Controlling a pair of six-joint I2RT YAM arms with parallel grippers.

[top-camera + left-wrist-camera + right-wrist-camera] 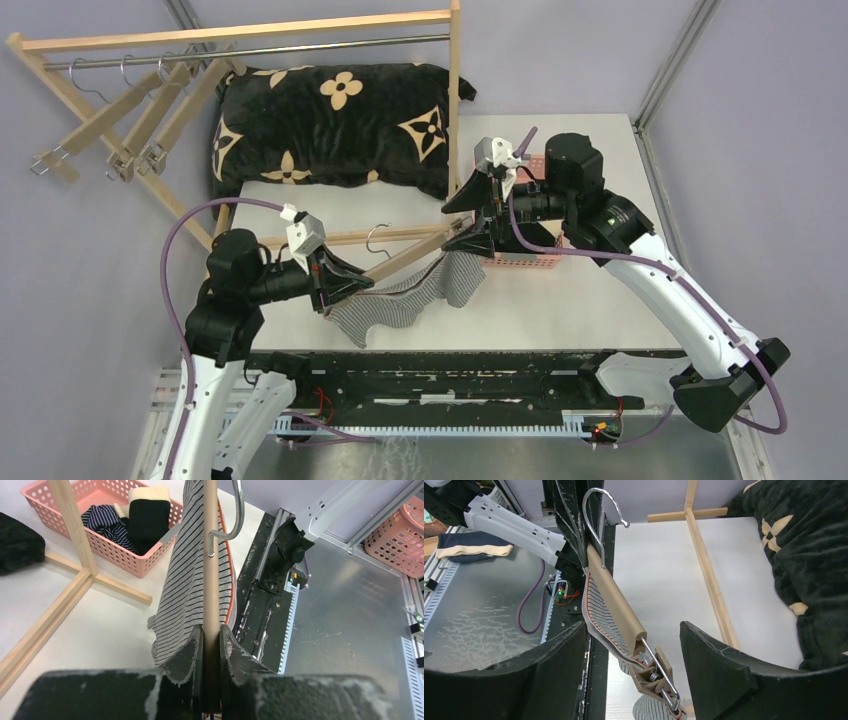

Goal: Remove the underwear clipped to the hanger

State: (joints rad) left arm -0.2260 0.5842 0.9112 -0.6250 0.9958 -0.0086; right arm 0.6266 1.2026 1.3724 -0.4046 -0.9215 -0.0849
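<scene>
Left gripper [211, 645] is clamped tight on the wooden hanger [211, 575]. The pinstriped boxer shorts [182, 585] drape from it just beyond the fingers. Right gripper [633, 630] stands wide open, one jaw on either side of the hanger's metal clip [658, 674], shorts dangling below.

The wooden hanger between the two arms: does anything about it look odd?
Yes. The wooden hanger is off the metal rail, slanting, one end pinched in the left hand. The grey-white pinstriped boxer shorts sag beneath it, clipped at the end inside the open right hand.
</scene>
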